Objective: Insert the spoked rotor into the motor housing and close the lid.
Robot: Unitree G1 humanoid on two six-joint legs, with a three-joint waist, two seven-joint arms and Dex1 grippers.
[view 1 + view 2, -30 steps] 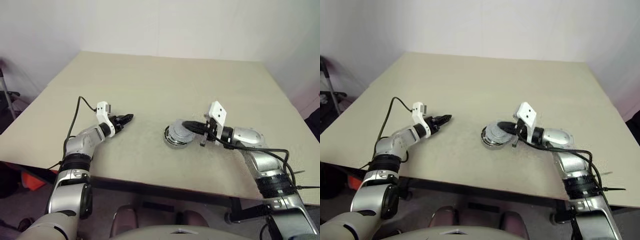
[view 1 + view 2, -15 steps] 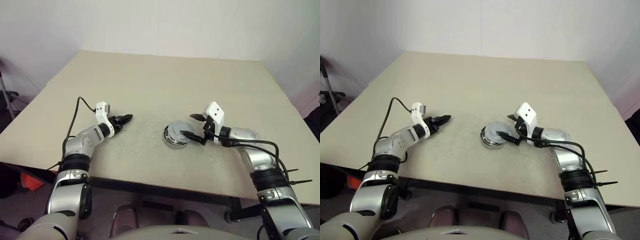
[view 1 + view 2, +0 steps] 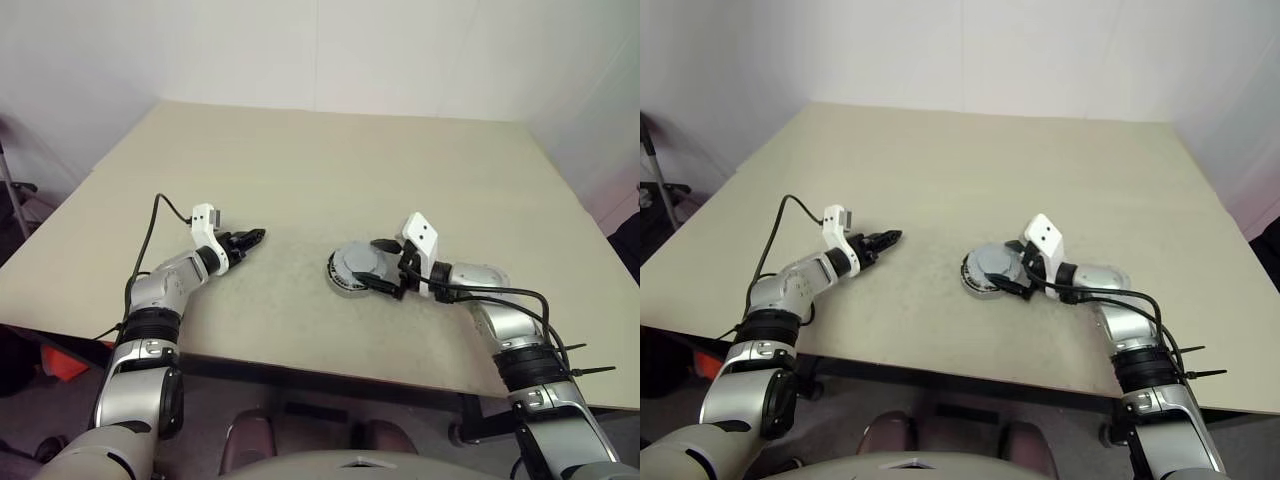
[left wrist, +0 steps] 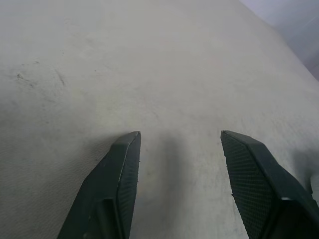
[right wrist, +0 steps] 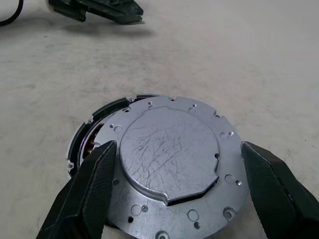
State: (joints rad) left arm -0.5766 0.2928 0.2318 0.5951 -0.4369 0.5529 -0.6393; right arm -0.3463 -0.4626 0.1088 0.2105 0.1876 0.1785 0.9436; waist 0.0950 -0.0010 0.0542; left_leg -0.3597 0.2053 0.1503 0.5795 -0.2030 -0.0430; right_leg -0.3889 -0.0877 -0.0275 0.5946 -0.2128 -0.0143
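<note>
My right end effector (image 5: pixel 174 189) wide open, straddling lid (image 5: pixel 169 159) on motor housing (image 5: pixel 82 144) | left end effector (image 4: pixel 179 144) parted, empty, over tabletop (image 4: pixel 149 59)

One table (image 3: pixel 300 180) was seen, and on it one motor housing (image 5: pixel 82 149) was counted, with a single lid (image 5: pixel 169 164) lying over it. Copper-coloured coils were glimpsed at one gap under the lid's edge; their number could not be told. Two grippers were counted: one left gripper (image 3: pixel 258 236) and one right gripper (image 3: pixel 372 264), each with two black fingers. One black cable (image 3: pixel 155 225) was counted along the left arm.
</note>
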